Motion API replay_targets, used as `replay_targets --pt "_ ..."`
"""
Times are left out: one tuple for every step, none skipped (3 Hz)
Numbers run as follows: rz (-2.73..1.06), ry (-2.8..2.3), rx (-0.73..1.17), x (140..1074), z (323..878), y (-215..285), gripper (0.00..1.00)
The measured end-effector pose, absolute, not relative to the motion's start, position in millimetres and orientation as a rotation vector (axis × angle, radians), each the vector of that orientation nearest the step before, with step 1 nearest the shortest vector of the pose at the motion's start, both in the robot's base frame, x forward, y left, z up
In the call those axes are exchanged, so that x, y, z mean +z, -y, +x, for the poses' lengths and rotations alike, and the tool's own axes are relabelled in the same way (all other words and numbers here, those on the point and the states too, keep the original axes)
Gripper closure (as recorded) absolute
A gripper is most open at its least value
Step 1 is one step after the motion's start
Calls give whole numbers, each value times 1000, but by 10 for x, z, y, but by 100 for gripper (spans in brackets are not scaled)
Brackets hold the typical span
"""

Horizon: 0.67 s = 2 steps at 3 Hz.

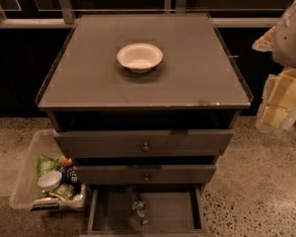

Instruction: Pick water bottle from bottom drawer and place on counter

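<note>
The water bottle lies on its side on the grey floor of the bottom drawer, which is pulled open at the foot of the cabinet. The counter is the flat grey top of the cabinet, with a white bowl near its middle. My arm shows as white and pale yellow parts at the right edge, beside the counter. My gripper is in view.
Two wider knob-fronted drawers sit partly open above the bottom drawer. A clear plastic bin of packets stands on the speckled floor left of the cabinet. A dark wall with a rail runs behind the cabinet.
</note>
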State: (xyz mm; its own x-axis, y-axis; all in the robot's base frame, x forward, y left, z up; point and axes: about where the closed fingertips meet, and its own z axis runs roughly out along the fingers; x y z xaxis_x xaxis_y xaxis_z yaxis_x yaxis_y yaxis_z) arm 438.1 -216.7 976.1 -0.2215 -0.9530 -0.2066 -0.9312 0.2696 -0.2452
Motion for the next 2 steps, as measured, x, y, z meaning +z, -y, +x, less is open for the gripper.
replay_targets --pt "-1725 -2232 -98 9761 4381 2167 0" --pt "-1656 -2237 -77 9583 4325 2182 0"
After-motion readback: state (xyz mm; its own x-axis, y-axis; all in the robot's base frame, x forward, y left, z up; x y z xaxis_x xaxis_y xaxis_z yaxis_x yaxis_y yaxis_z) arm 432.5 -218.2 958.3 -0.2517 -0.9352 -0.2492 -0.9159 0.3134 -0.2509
